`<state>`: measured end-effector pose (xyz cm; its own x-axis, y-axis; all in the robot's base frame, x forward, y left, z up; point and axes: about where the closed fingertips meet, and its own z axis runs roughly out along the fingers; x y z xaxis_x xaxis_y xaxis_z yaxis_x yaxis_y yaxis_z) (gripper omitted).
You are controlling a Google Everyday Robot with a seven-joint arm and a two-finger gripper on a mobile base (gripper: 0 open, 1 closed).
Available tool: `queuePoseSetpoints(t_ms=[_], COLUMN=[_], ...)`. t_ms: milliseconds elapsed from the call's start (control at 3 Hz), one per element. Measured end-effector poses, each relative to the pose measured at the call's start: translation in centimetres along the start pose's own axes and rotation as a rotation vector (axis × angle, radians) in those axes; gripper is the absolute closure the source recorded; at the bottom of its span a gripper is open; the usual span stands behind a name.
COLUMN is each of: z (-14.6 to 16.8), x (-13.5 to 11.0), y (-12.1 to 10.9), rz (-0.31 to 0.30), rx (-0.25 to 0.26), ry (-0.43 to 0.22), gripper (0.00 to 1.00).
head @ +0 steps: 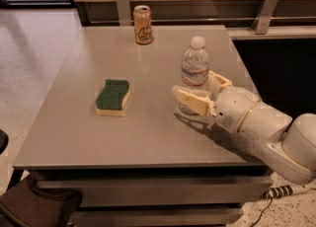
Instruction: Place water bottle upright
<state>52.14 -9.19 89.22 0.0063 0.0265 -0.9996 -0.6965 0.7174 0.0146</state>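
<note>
The water bottle is clear ribbed plastic with a white cap and a white-and-red label. It stands upright on the right part of the grey table. My gripper reaches in from the right, with its cream fingers on either side of the bottle's lower body, closed against it. The near finger covers part of the bottle's base.
An orange-tan drink can stands upright at the table's back edge. A green-topped yellow sponge lies left of centre. The table's right edge runs just behind my arm. A wood-panelled wall with metal brackets is behind the table.
</note>
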Motion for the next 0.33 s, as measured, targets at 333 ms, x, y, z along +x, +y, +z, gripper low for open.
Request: queuePoseSetpoints(t_ms=[333], z=[0.08], x=[-0.04], y=[0.09], rz=[-0.001], rx=[-0.002], ry=[0.000], gripper=[0.00])
